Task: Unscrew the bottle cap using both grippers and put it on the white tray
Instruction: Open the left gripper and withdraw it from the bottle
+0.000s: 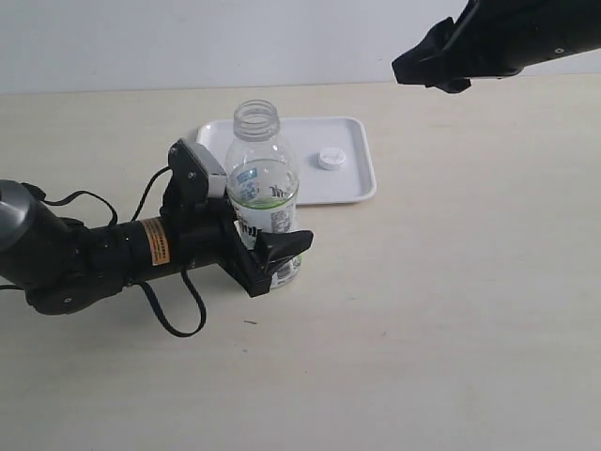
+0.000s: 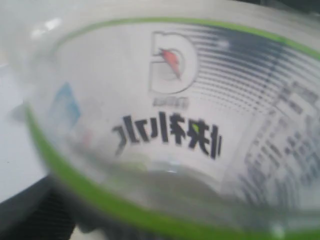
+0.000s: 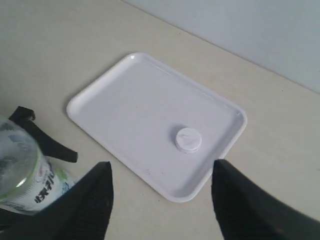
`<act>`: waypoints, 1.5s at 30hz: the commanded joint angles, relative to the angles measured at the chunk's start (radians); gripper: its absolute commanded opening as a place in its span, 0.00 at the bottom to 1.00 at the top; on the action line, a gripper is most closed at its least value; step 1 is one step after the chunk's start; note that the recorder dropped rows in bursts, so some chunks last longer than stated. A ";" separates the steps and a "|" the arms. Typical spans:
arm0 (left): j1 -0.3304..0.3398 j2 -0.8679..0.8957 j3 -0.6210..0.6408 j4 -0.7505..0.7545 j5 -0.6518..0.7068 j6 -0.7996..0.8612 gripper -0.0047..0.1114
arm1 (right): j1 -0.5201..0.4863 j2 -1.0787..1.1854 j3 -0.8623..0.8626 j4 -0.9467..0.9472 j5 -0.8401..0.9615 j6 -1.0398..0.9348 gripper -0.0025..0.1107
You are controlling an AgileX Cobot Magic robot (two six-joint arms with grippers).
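1. Cap status: the bottle cap (image 1: 331,159) is off the neck. It lies flat on the white tray (image 1: 352,183), in the tray's right half, touching nothing else. From the bottle (image 1: 262,178), the cap sits at about 2 o'clock in the exterior view.
2. Bottle status: the bottle stands upright on the tabletop (image 1: 451,310), neck open, at the tray's near left edge.
3. Left gripper (image 1: 275,262): open around the bottle's lower labelled body, one jaw on each side. The left wrist view shows mostly the blurred label at close range.
4. Right gripper (image 3: 160,172): jaws spread apart and holding nothing. It hangs raised above the tabletop, at about 1 o'clock from the cap and well apart from it.
5. Progress judgement: unscrewing and placing both appear complete. The only step likely left is withdrawing both arms.
6. Surroundings: a black cable (image 1: 178,315) loops onto the tabletop at about 8 o'clock from the bottle.
7. Obstructions: nothing visible lies between either gripper and open tabletop. Withdrawing carelessly could tip the open bottle.
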 commanded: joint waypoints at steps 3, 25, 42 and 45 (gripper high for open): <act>0.002 -0.005 0.001 -0.029 0.000 -0.007 0.77 | -0.002 -0.033 0.003 0.023 0.040 -0.011 0.52; 0.042 -0.360 0.364 -0.122 0.082 0.055 0.76 | -0.002 -0.037 0.003 0.044 0.088 -0.051 0.52; 0.042 -0.845 0.612 -0.405 0.082 0.047 0.04 | -0.002 -0.037 0.003 0.044 0.089 0.003 0.52; 0.042 -0.875 0.620 -0.377 0.082 0.047 0.04 | -0.002 -0.037 0.003 0.044 0.089 0.003 0.52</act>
